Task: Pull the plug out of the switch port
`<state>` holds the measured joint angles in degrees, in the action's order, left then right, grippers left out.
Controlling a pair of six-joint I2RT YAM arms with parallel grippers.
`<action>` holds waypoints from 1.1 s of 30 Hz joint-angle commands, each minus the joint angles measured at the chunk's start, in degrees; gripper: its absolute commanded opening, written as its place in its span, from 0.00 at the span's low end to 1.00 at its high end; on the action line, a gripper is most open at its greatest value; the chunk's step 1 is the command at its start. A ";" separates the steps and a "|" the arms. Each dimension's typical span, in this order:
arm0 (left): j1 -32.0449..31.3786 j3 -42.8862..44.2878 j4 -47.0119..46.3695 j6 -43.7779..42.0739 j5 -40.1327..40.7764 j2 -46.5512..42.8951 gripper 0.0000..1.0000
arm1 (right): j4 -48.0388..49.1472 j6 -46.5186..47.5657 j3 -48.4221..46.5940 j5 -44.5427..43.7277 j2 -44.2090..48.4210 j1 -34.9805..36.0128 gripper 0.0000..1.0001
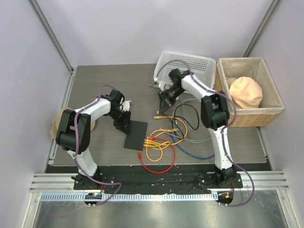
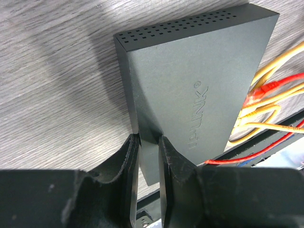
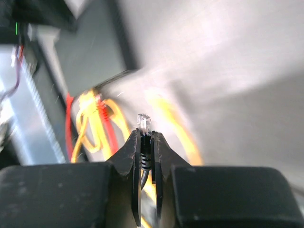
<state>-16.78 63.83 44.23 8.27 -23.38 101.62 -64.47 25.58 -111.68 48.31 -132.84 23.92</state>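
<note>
The switch (image 1: 135, 134) is a flat black box lying in the middle of the table. Its top (image 2: 190, 85) with the TP-LINK logo fills much of the left wrist view. My left gripper (image 2: 148, 142) is shut on the switch's near edge, one finger on each face; from above, the left gripper (image 1: 122, 124) sits at the box's back left corner. Red and yellow cables (image 2: 266, 88) still run into the ports on its right side. My right gripper (image 3: 146, 137) is shut on a clear plug (image 3: 144, 124) with a black boot. That right gripper (image 1: 164, 105) hangs above the table, behind and to the right of the switch.
Loose yellow, red, blue, grey and black cables (image 1: 183, 130) lie right of the switch. A white mesh basket (image 1: 190, 64) stands at the back, with a wicker basket (image 1: 266, 118) holding a peach cloth (image 1: 246, 91) beside it. A tan object (image 1: 59, 124) lies at the left edge.
</note>
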 commanded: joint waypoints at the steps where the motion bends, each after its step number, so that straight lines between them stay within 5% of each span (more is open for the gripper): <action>1: -0.98 -2.66 -5.12 -2.56 6.06 3.58 0.19 | 1.71 -0.27 -14.05 -2.78 7.33 -7.65 0.01; 7: -1.07 -1.96 -5.12 -2.21 5.45 4.28 0.19 | 4.25 -2.38 -26.57 -14.36 8.02 -14.51 0.01; 15: -1.16 -0.20 -4.59 -2.21 5.09 3.76 0.19 | 6.90 -3.69 -15.36 -19.49 13.21 -18.21 0.06; 18: -1.24 1.55 -3.71 -2.30 5.18 1.31 0.18 | 7.52 -4.75 -10.16 -20.62 15.15 -17.77 0.15; 22: -1.16 3.93 -2.05 -1.07 5.45 -2.21 0.20 | 6.90 -4.66 -7.15 -22.56 16.38 -17.16 0.50; 26: -0.98 11.37 3.05 1.22 10.09 -6.16 0.54 | 6.90 -5.10 -7.06 -22.56 18.22 -16.89 0.65; 27: -0.98 12.97 4.01 1.83 13.58 -7.04 0.99 | 7.07 -5.28 -6.98 -22.82 18.84 -16.80 0.68; 33: -0.80 32.35 20.44 -1.41 20.91 -4.95 1.00 | 8.21 -6.95 -2.77 -23.97 21.91 -15.84 0.82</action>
<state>-17.87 83.92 53.74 9.45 -9.89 97.45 -58.11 20.29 -116.73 25.41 -117.30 7.20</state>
